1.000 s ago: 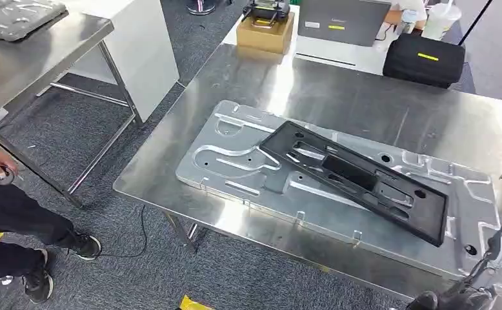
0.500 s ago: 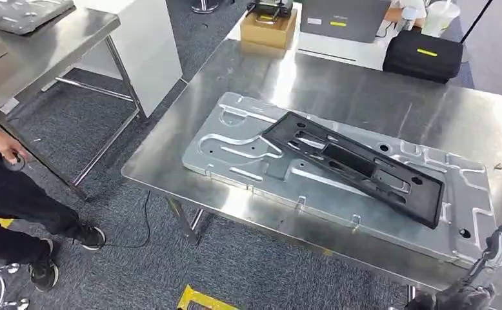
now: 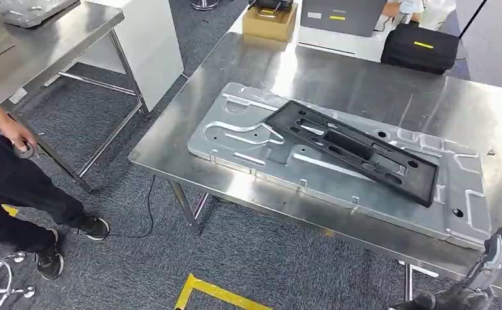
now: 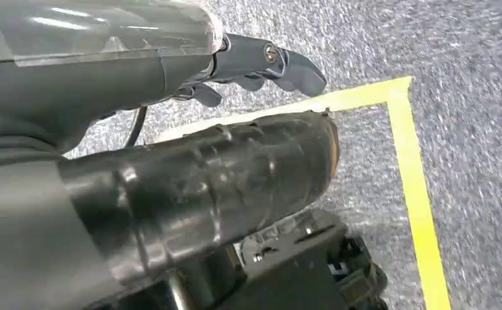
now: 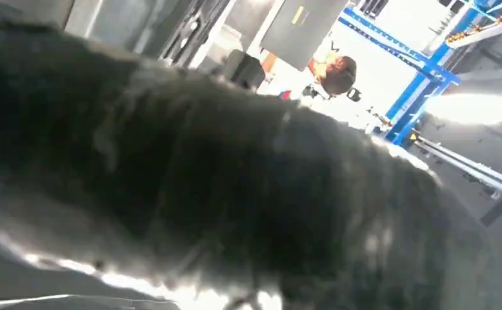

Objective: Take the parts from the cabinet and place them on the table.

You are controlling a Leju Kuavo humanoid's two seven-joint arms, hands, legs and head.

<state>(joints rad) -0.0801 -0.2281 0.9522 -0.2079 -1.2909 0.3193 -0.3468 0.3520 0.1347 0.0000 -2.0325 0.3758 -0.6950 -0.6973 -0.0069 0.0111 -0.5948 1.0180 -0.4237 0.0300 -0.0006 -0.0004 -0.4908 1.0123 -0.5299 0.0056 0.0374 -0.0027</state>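
Steel table [image 3: 364, 84] | whole view shifted, camera moved | black part [image 3: 351, 150] unmoved on plate [image 3: 235, 139]

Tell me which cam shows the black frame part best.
Head view: the black frame part lies in full sight, flat across the silver plate on the table. Left wrist view faces carpet; right wrist view is blurred, undiscernible.

The left hand [image 4: 190, 123] has a glossy dark grey ribbed cover under a clear, shiny shell. Its slate-grey fingers [image 4: 281, 64] carry a small silver screw. The right hand [image 3: 487, 265] is dark grey with pale silver tips.
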